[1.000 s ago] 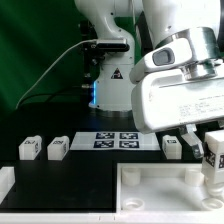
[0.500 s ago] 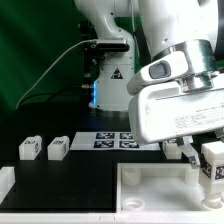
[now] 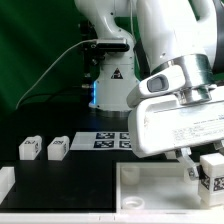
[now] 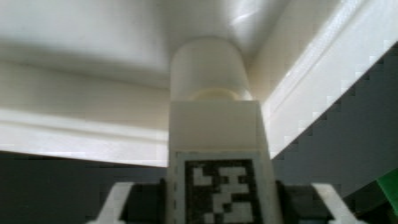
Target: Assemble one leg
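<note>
My gripper (image 3: 209, 165) is shut on a leg (image 3: 213, 172), a stubby white block with a black-and-white tag on its face. It holds the leg upright in the socket at the near right corner of the large flat white panel (image 3: 150, 196). In the wrist view the leg (image 4: 217, 120) fills the middle between my fingers (image 4: 128, 205), and its rounded end points at the white panel (image 4: 71, 110) close behind. Two more legs (image 3: 28, 148) (image 3: 57, 148) lie on the black table at the exterior view's left.
The marker board (image 3: 112, 140) lies flat behind the panel, partly hidden by my arm. The robot base (image 3: 110, 80) stands at the back with a cable running off to the left. A white piece (image 3: 5, 186) sits at the lower left corner.
My gripper has moved down with the leg, bringing it down onto the white panel. The two legs at the left have not moved.
</note>
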Robot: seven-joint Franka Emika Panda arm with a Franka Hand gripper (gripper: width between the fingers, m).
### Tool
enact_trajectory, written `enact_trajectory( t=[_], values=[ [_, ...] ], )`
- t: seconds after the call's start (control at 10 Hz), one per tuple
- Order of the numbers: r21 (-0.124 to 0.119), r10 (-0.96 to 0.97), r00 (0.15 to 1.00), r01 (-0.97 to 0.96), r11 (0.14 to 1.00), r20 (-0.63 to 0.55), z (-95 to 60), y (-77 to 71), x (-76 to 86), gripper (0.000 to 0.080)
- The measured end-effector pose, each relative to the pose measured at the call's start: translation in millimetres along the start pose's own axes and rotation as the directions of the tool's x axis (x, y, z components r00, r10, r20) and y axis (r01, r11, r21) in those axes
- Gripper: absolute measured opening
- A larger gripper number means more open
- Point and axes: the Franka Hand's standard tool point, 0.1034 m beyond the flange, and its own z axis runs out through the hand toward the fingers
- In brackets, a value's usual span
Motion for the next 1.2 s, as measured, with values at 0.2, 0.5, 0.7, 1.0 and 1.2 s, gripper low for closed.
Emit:
enact_trajectory(
  t=[0.2, 0.5, 0.7, 1.0, 1.2],
  values=[
    [-0.002, 0.000, 1.000, 0.000, 1.000, -0.006, -0.1, 0.3, 0.3, 0.0291],
    [-0.003, 0.000, 1.000, -0.001, 1.000, -0.006, -0.1, 0.4, 0.2, 0.0374],
    [-0.003, 0.001, 1.000, -0.001, 1.000, -0.006, -0.1, 0.4, 0.2, 0.0631],
    [-0.003, 0.001, 1.000, -0.001, 1.000, -0.006, -0.1, 0.5, 0.2, 0.0646],
    [-0.003, 0.001, 1.000, -0.001, 1.000, -0.006, -0.1, 0.5, 0.2, 0.0649]
  ],
)
